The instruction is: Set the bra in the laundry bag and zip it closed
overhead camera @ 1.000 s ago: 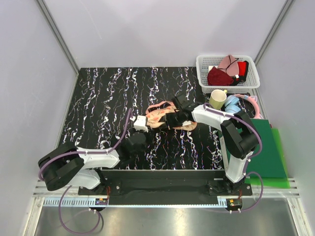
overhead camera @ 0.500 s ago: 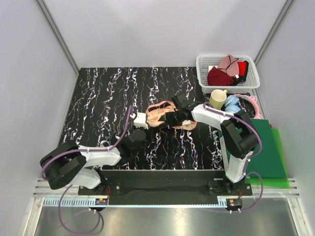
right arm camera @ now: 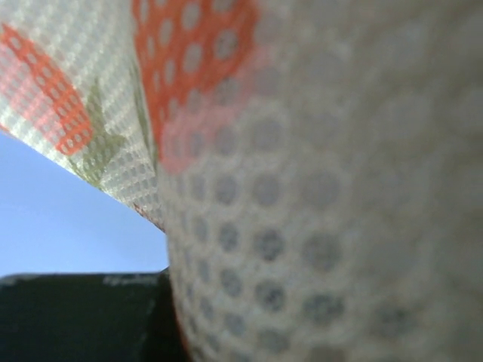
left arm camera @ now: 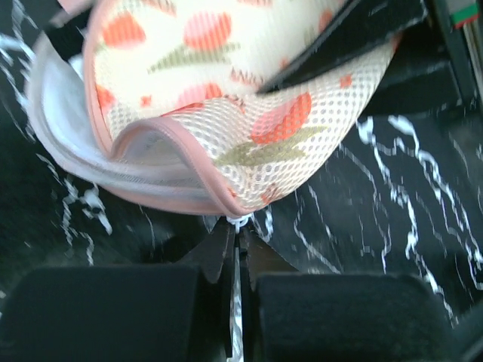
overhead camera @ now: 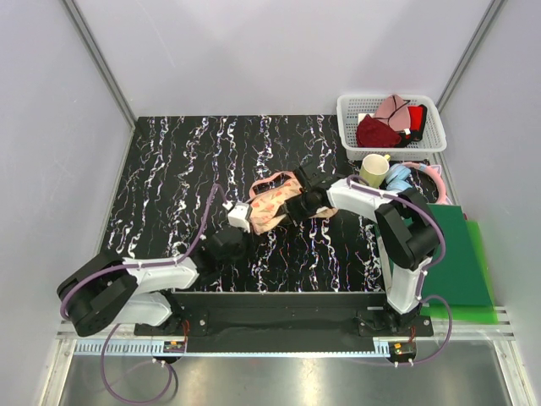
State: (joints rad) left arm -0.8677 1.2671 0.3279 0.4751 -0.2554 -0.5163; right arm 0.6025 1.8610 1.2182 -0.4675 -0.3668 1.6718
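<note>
From above, the laundry bag [overhead camera: 270, 203] lies on the counter [overhead camera: 169, 169], well apart from the white basket [overhead camera: 347, 127] and stretched between the two arms. Its long axis runs from the left jaws, at the end farther from the basket, to the right jaws, at the end nearer the basket. Both sets of jaws touch it, so neither arm has to reach. The bra does not show from here.

In the left wrist view the bag sits directly ahead of the left jaws and touches them. These jaws are pressed almost together on the small pale zip pull [left arm camera: 238, 222], where the pink zip edge [left arm camera: 170, 134] comes to a point. On the side away from the basket the edge gapes. A white padded layer, which we take for the bra [left arm camera: 64, 143], shows between its two lips. We judge the zip only partly run, so the pull has to travel along that gaping edge. One black finger [left arm camera: 339, 34] of the right jaws lies across the printed mesh, and the fabric folds under it. We judge them clamped on the bag.

The right wrist view is filled with blurred mesh, peach with orange-red blots, right against the lens. A dark finger of the right jaws shows at the lower left.
</note>
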